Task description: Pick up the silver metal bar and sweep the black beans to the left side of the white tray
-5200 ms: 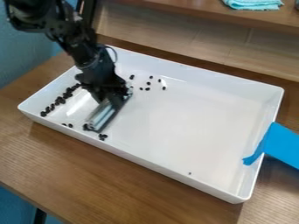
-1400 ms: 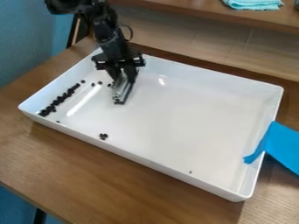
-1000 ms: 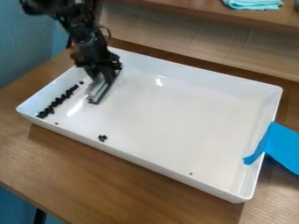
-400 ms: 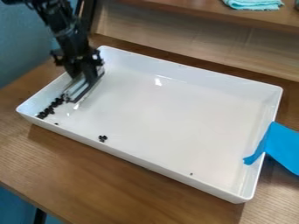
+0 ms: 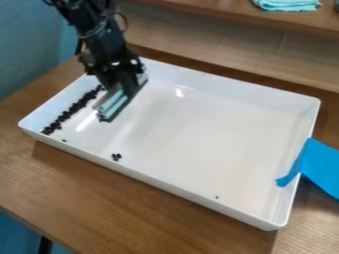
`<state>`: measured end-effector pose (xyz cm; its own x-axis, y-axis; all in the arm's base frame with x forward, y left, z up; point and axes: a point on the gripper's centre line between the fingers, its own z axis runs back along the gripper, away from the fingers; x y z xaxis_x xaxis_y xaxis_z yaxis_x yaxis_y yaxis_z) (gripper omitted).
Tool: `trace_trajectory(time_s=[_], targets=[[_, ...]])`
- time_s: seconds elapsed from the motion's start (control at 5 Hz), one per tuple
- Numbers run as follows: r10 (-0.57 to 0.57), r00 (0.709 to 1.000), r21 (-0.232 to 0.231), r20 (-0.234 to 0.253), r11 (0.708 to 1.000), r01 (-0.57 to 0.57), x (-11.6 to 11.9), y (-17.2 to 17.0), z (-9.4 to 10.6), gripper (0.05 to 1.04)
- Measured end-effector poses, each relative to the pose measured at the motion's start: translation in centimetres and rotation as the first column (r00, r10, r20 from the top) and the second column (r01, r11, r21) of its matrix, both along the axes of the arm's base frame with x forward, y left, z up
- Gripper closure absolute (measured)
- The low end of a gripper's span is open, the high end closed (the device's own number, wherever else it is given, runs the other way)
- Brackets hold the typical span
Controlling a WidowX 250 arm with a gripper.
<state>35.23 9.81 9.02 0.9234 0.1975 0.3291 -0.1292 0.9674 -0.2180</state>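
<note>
A black two-finger gripper [image 5: 119, 80] is clamped on a long, flat sweeping tool with a pale blue-and-silver body and a dark edge [image 5: 112, 103], angled down over the left part of a white, shallow rectangular tray [image 5: 159, 181]. Whether the tool's lower end touches the tray floor cannot be told. The black robot arm [image 5: 94, 31] enters from the upper left, above the tray's far left corner.

Just beside the gripper and tool, a crowded row of small, dark, bean-like pieces [image 5: 64, 116] lines the tray's left short wall, stretching from the near left corner up toward the gripper. One small dark piece [image 5: 63, 140] lies apart from the row, close to the near long wall. Farther along that wall, a small cluster of dark pieces [image 5: 116, 157] sits on the tray floor, well apart from the tool. A tiny dark speck [image 5: 216, 197] rests toward the near right corner.

At the tray's right short wall, a bright blue strip of sheet material [image 5: 321, 164] crosses the rim, one end hanging inside and the rest extending out to the view's edge. The tray stands on a brown wood-grain table [image 5: 79, 191]. Behind it rises a light wooden panel [image 5: 205, 42], topped by a brown wooden shelf [image 5: 215, 11] where a folded turquoise cloth [image 5: 287, 5] lies. A blue wall [image 5: 25, 47] closes the scene at left.
</note>
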Motion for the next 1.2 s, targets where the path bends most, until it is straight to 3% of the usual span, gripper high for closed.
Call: trace_trajectory(time_s=[0.4, 0.6, 1.2], targets=[[-0.014, 1.0, 0.056, -0.003, 0.998, 0.015, -0.9, -3.0, -2.3, 0.703], [-0.011, 1.0, 0.093, 0.022, 0.996, 0.009, -0.9, -2.6, -2.7, 0.703], [-0.054, 0.998, 0.168, 0.01, 0.984, 0.052, -3.0, 1.3, -4.9, 0.703]])
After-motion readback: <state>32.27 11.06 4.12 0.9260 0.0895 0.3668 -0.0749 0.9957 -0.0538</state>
